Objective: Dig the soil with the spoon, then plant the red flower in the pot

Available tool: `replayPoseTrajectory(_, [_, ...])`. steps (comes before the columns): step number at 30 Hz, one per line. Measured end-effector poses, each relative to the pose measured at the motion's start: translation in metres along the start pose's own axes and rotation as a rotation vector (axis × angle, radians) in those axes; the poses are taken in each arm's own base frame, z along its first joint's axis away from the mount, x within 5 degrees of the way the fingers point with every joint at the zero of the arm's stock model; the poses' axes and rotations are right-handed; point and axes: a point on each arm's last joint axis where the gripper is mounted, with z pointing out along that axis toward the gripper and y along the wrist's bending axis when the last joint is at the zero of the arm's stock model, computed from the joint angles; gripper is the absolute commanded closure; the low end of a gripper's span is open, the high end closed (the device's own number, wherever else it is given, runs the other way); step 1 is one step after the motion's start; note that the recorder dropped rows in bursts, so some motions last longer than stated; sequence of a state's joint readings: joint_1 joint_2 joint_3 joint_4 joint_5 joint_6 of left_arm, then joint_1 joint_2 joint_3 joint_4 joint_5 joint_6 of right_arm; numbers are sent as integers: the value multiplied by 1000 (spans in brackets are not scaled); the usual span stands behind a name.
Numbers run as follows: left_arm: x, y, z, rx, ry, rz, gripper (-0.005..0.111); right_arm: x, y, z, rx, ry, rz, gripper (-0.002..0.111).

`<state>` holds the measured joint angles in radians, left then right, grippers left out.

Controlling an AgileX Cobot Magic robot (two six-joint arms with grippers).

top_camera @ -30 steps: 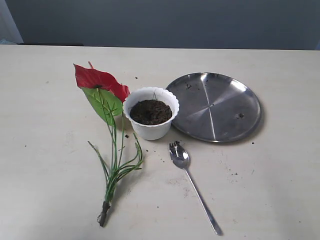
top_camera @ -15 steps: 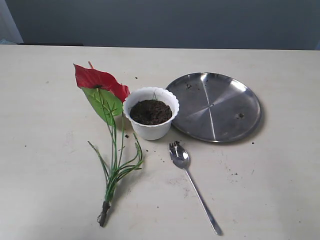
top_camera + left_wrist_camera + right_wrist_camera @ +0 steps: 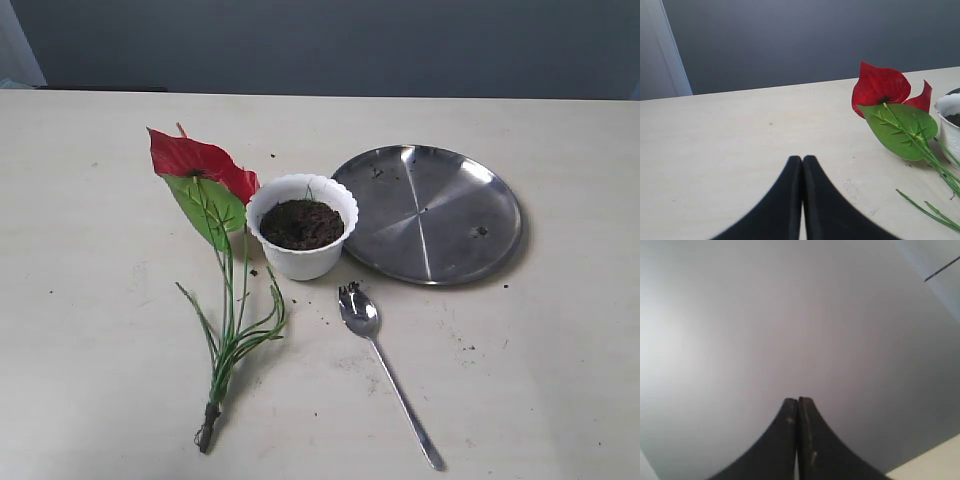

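The white pot (image 3: 301, 238) stands mid-table, filled with dark soil (image 3: 301, 223). Left of it the red flower (image 3: 196, 160) lies flat, its green stems running toward the table's near edge. A steel spoon (image 3: 375, 345) lies in front of the pot, bowl toward it with a few crumbs in it. Neither arm shows in the exterior view. In the left wrist view my left gripper (image 3: 802, 159) is shut and empty over bare table, apart from the red flower (image 3: 880, 88) and the pot rim (image 3: 948, 112). My right gripper (image 3: 798, 401) is shut and empty, facing a grey wall.
A large round steel plate (image 3: 430, 212) with a few soil specks lies right of the pot, almost touching it. Soil crumbs dot the table (image 3: 100, 330) around the spoon. A dark wall runs behind the table's far edge.
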<state>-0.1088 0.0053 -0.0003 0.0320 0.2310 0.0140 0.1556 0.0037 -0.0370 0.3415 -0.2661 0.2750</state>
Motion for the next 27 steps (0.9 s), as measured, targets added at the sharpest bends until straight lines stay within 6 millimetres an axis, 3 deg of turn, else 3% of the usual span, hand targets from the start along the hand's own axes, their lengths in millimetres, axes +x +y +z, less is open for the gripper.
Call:
replayPoseTrajectory(2, [0, 0, 0, 0, 0, 0, 106, -3, 10, 2, -12, 98, -75, 109])
replayPoseTrajectory(6, [0, 0, 0, 0, 0, 0, 106, -33, 35, 18, 7, 212, -198, 109])
replayPoseTrajectory(10, [0, 0, 0, 0, 0, 0, 106, -56, 57, 58, 42, 369, -379, 109])
replayPoseTrajectory(14, [0, 0, 0, 0, 0, 0, 106, -57, 77, 108, 10, 710, -482, 109])
replayPoseTrajectory(18, [0, 0, 0, 0, 0, 0, 106, -18, 89, 154, -135, 1098, -489, 109])
replayPoseTrajectory(21, [0, 0, 0, 0, 0, 0, 106, 25, 87, 173, -156, 1303, -524, 109])
replayPoseTrajectory(24, [0, 0, 0, 0, 0, 0, 106, 78, 80, 179, -105, 1507, -595, 109])
replayPoseTrajectory(27, [0, 0, 0, 0, 0, 0, 106, 125, 86, 172, -105, 1645, -650, 109])
